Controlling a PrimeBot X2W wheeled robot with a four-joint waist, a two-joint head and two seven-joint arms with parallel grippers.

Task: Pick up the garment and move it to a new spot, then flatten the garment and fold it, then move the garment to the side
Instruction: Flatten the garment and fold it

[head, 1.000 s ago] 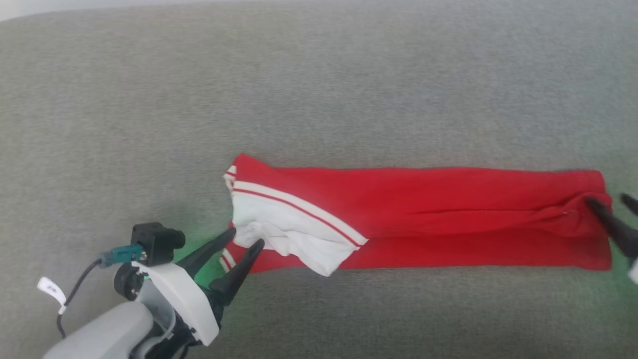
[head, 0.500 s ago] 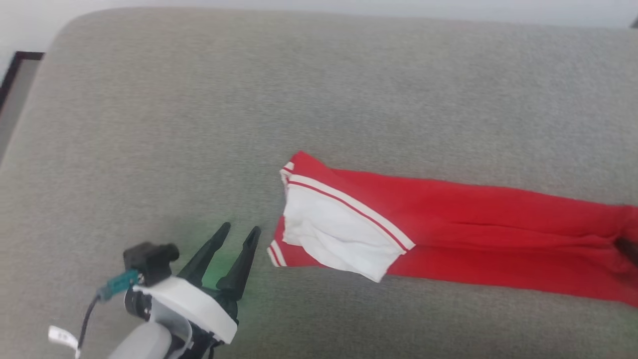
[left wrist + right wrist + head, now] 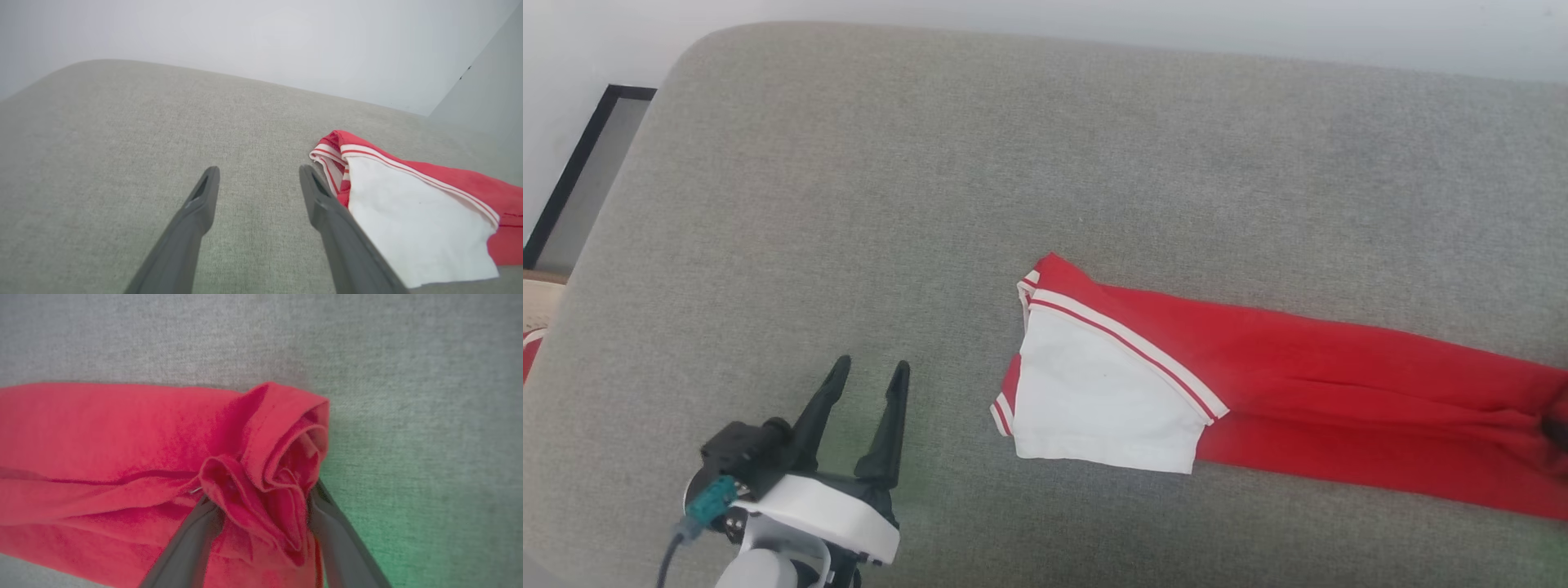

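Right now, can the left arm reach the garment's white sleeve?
Probably yes: the left gripper is open just beside the white sleeve of the garment, apart from it, with only bare grey cushion between them.

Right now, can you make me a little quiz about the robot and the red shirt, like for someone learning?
1. What colour is the sleeve of the red jersey? A white, B blue, C black.
2. True or false: the left gripper is holding that sleeve.
3. Which gripper has bunched red cloth between its fingers?
Key: 1 A. 2 False, it is open over the grey cushion. 3 The right gripper.
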